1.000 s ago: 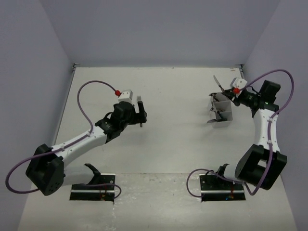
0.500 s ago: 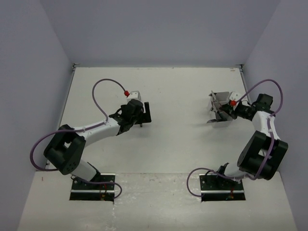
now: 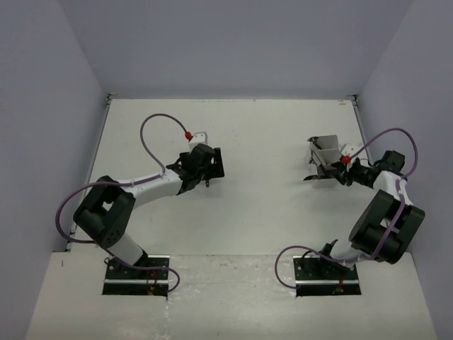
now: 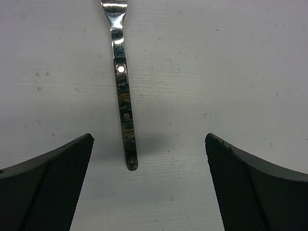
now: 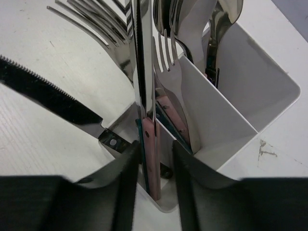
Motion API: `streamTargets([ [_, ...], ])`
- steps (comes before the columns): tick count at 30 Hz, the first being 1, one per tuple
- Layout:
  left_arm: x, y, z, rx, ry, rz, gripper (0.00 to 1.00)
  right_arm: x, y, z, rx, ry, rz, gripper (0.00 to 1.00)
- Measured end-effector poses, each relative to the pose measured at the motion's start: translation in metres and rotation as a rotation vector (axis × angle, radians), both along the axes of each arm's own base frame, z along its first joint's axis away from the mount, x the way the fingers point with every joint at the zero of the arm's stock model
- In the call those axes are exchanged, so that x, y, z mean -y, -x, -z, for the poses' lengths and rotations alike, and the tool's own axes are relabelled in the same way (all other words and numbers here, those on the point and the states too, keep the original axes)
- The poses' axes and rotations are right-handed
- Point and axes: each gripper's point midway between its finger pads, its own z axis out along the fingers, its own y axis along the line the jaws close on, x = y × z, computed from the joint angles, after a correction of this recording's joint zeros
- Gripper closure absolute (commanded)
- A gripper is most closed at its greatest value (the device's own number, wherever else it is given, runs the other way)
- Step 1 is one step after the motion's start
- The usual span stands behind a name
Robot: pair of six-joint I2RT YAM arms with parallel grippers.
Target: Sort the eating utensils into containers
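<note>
A dark-handled metal fork lies flat on the table; my left gripper is open, its jaws wide apart on either side of the handle's end and not touching it. In the top view that gripper sits left of centre. The white containers stand at the right, with thin walls, and hold several forks and spoons upright. My right gripper is low at the box, jaws narrowly apart around a pink-handled utensil standing in a compartment, with a gap on the right side.
A serrated knife with a dark handle leans out of the container to the left. The table's back edge and the grey side walls enclose the workspace. Both arms' purple cables loop above them.
My right gripper came down from above the containers, and the utensil it carried now stands inside. My left arm folded in and its gripper settled low over the fork.
</note>
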Motion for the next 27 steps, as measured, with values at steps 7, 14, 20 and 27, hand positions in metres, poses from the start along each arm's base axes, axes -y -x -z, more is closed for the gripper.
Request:
streamTargets([
  [7, 0.000, -0.007, -0.004, 0.008, 0.009, -0.020, 0.00, 0.001, 0.001, -0.003, -0.005, -0.017, 0.016, 0.34],
  [14, -0.011, -0.021, -0.013, 0.027, 0.013, -0.065, 0.00, -0.003, -0.004, -0.039, 0.047, -0.062, 0.007, 0.01],
  [20, -0.021, -0.031, -0.008, 0.014, 0.003, -0.096, 0.00, -0.017, 0.001, -0.089, 0.140, -0.091, -0.036, 0.01],
  [27, -0.023, -0.050, 0.012, -0.035, -0.043, -0.112, 0.02, -0.041, 0.008, -0.124, 0.118, -0.205, -0.053, 0.01],
])
